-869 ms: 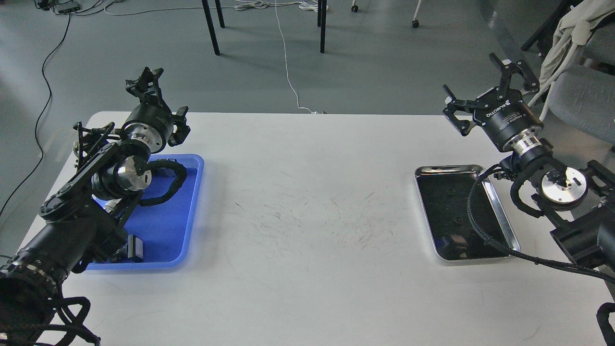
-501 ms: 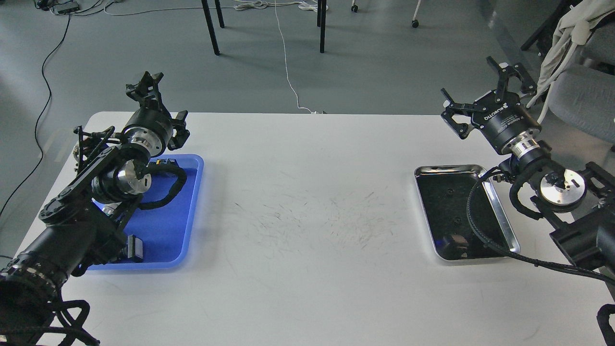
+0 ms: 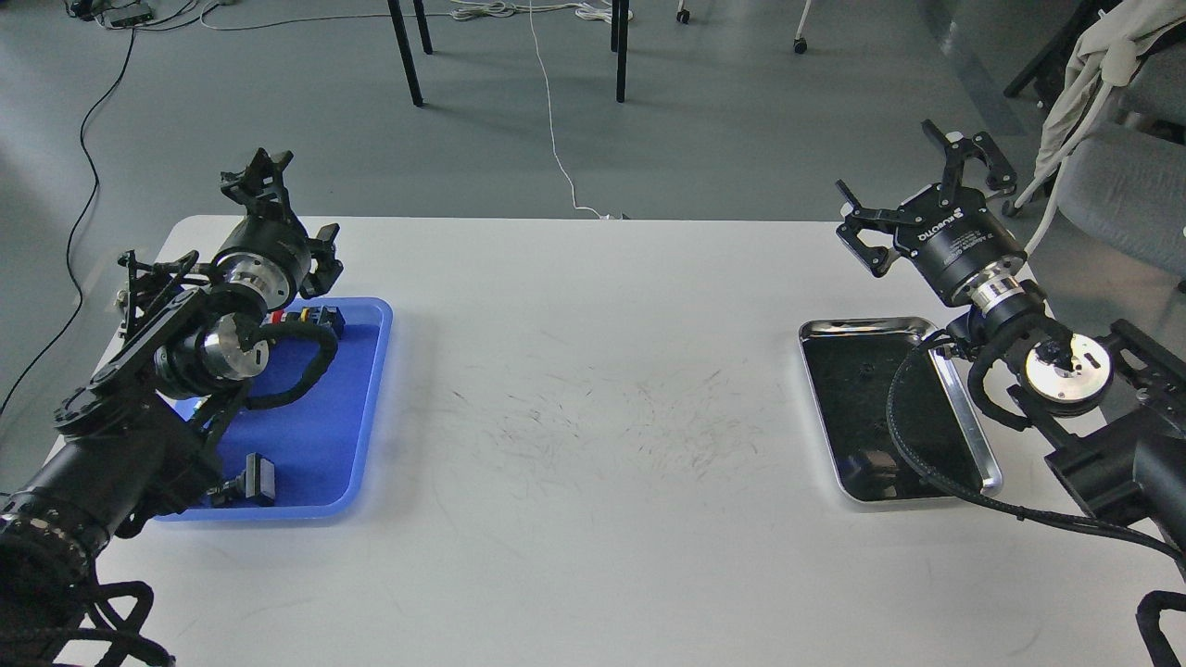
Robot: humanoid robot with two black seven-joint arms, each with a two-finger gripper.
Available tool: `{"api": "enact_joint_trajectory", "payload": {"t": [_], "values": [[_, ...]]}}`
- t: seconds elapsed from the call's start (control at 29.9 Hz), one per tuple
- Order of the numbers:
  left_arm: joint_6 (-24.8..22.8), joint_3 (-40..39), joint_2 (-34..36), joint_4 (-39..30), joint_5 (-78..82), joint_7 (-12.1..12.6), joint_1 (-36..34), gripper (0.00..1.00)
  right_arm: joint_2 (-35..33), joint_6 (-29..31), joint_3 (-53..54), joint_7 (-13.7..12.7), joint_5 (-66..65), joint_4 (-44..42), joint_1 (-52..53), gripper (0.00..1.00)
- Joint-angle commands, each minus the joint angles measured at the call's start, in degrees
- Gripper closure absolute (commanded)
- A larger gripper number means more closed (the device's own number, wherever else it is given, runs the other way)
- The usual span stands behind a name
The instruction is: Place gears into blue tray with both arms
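Holding both arms high over the trays

Looking down, we see a white table [image 3: 593, 417] filling most of the view, scuffed with dark marks at its middle. Our left arm [image 3: 139, 408] reaches in over the left side and our right arm [image 3: 1093, 408] over the right. The blue tray [image 3: 347, 408] lies at the left edge of the table, partly under our left arm. A shiny steel tray [image 3: 964, 435] lies at the right, under our right arm's cable.

Our right gripper [image 3: 913, 185] is raised beyond the steel tray, its fingers spread wide apart and empty. Our left gripper [image 3: 255, 176] is raised past the far end of the blue tray; its fingers are spread wide apart too.

Two tiny gears [image 3: 866, 370] sit on the steel tray.
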Motion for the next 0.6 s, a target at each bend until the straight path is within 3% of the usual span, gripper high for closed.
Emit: {"api": "enact_joint_trajectory", "payload": {"t": [0.0, 0.27, 0.57], "values": [[-1.0, 0.1, 0.7, 0.1, 0.4, 0.0, 0.4, 0.02, -0.2, 0.0, -0.2, 0.0, 0.0, 0.9, -0.3, 0.01], [-1.3, 0.0, 1.1, -0.3, 0.6, 0.5, 0.9, 0.02, -1.2, 0.0, -0.3, -0.6, -0.1, 1.2, -0.8, 0.01], [-1.7, 0.0, 2.6, -2.3, 0.5, -0.1, 2.1, 0.02, -9.0, 0.0, -4.2, -0.8, -3.6, 2.5, -0.3, 0.01]]}}
